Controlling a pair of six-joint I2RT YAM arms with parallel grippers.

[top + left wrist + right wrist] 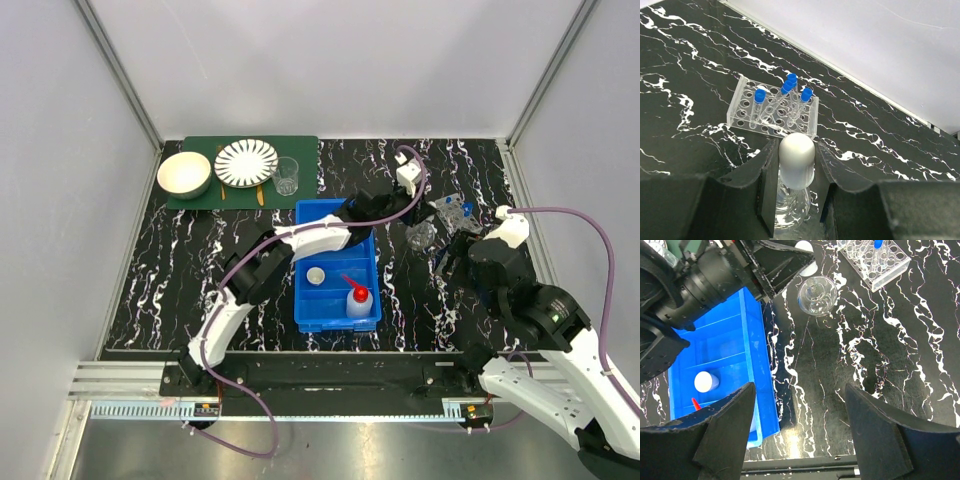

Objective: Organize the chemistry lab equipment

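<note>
Small white round-ended object (796, 156) sits in the left gripper (796, 148), whose two black fingers are drawn partway in and press it from either side. The clear glass below it is a separate flask on the tabletop. Just beyond the white object, on the black white-veined marble tabletop (685, 60), stands a clear plastic tube rack (745, 107) holding four clear blue-capped tubes (760, 96), several of them leaning rather than upright. Seen from above, this small clear round-bodied flask (420, 236) stands on the tabletop near the rack but apart from it, between the rack and a big blue compartmented plastic bin (322, 300). The left arm reaches across the far end of that bin. In the bin's near right corner stands a white squeeze bottle with a red nozzle (358, 300). A small round white lid (316, 275) lies in the compartment just beyond and to its left. The right gripper (800, 390) hangs above bare tabletop right of the bin, near the flask, its fingers spread wide with nothing between them. At the far left a green mat (300, 150) carries a cream bowl (184, 174), a striped white plate (246, 162) and a clear glass tumbler (286, 177)
</note>
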